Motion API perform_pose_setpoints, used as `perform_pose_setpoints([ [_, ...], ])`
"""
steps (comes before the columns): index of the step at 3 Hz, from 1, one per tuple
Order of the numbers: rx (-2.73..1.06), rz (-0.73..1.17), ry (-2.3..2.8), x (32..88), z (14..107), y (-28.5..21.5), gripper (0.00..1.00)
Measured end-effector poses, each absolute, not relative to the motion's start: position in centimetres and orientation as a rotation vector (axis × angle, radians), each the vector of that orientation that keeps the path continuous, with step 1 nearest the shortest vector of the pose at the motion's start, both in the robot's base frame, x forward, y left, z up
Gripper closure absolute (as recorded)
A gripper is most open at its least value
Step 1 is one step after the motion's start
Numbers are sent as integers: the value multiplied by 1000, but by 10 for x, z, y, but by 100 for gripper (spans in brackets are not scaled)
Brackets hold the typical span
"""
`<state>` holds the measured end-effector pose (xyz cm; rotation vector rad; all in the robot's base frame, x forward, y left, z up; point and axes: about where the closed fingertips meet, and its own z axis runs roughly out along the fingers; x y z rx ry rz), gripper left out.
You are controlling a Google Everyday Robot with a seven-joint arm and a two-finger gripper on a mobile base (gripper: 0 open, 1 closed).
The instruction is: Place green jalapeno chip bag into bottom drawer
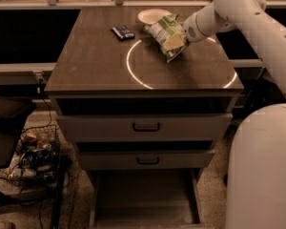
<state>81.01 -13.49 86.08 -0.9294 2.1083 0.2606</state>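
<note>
The green jalapeno chip bag (166,35) is green and white and crinkly. It rests tilted on the back right of the brown tabletop (95,61). My gripper (182,36) is closing on the bag's right side, at the end of the white arm that comes in from the upper right. The bottom drawer (144,197) is pulled out below the two upper drawers, and its flat grey floor shows with nothing on it.
A small dark flat packet (122,32) lies at the back left of the tabletop. A white bowl (151,15) stands at the back edge behind the bag. A wire basket of clutter (31,154) sits on the floor at left. My white base (262,171) fills the lower right.
</note>
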Motion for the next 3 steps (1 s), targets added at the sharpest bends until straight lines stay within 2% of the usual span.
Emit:
perform_pose_setpoints([
  [1,-935,266,2112,811,857,-131,92],
  [2,-937,269,2113,811,855,-130,100],
  [3,-937,269,2113,811,855,-130,100],
])
